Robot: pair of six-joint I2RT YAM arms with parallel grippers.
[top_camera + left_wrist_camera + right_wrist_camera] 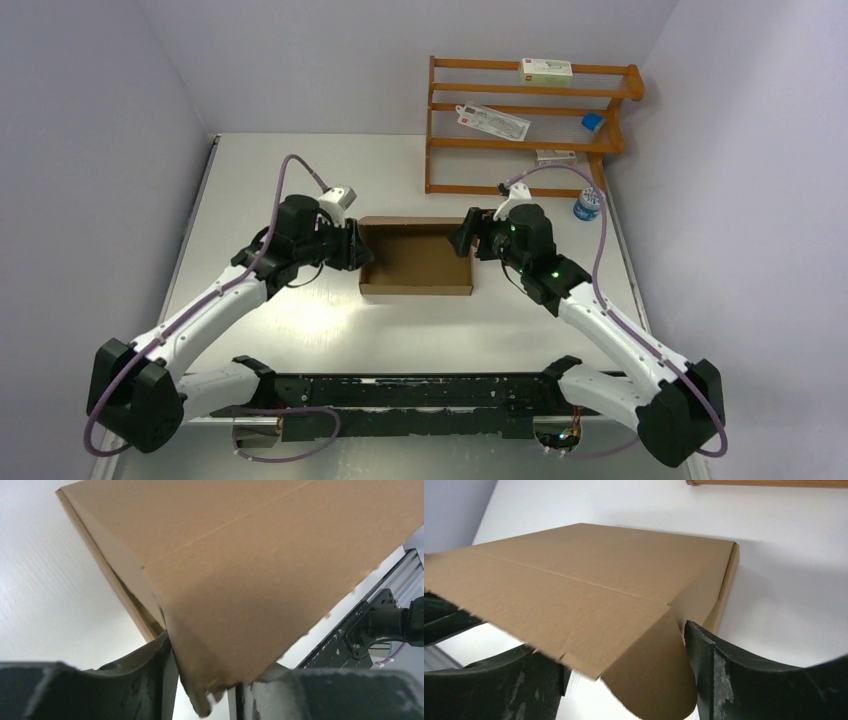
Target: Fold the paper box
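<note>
The paper box [415, 258] is plain brown cardboard, a shallow open tray in the middle of the table with its walls raised. My left gripper [355, 246] is at its left end. In the left wrist view the gripper [202, 690] has a folded corner of the box [225, 580] wedged between its fingers, touching both. My right gripper [466, 238] is at the box's right end. In the right wrist view the gripper [624, 680] stands open around a rounded side flap of the box [659, 675], which lies against the right finger [704, 670].
An orange wooden rack [530, 120] stands at the back right with small white cartons on its shelves. A small blue jar with a whitish lid [587, 207] stands beside it. Grey walls close in both sides of the table.
</note>
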